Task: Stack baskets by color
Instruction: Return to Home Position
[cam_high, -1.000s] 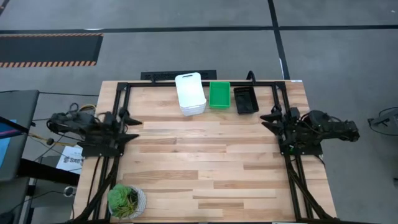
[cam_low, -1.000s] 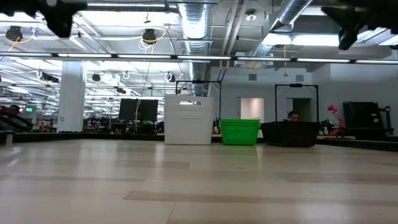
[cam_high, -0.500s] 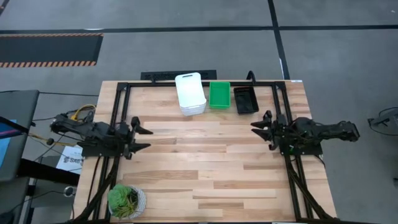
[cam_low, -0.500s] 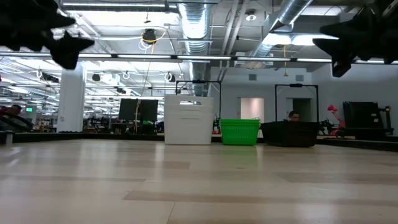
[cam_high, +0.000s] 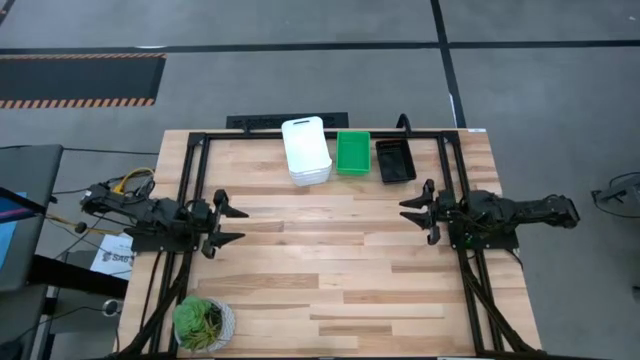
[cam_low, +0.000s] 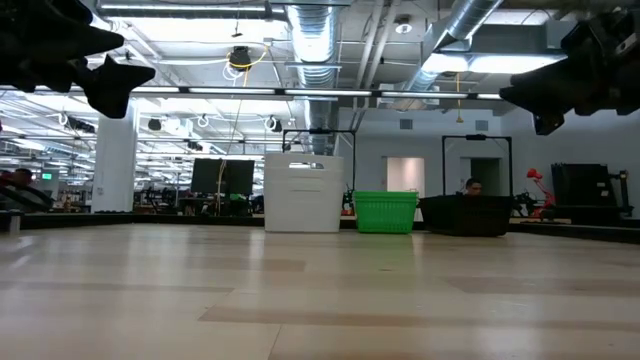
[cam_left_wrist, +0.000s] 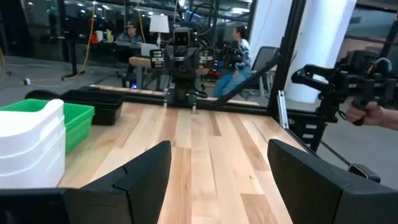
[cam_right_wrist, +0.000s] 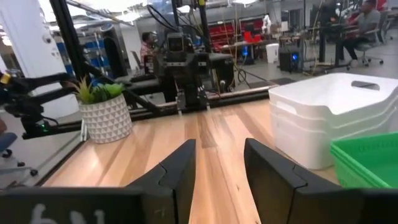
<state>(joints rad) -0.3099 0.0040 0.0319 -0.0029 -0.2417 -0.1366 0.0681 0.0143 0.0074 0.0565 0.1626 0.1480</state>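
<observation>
1. High view: white baskets (cam_high: 307, 150) sit stacked at the far edge of the table (cam_high: 330, 285). Green baskets (cam_high: 352, 152) are stacked just beside them, and black baskets (cam_high: 394, 161) come next in the same row.
2. Left gripper (cam_high: 240, 224) hangs above the table's left side, well apart from the row. Fingers spread wide, holding nothing.
3. Right gripper (cam_high: 405, 213) hangs above the right side, near the black stack but not touching it. Fingers parted with a narrower gap, empty.
4. Potted plant (cam_high: 203, 322) stands at the near left corner.
</observation>
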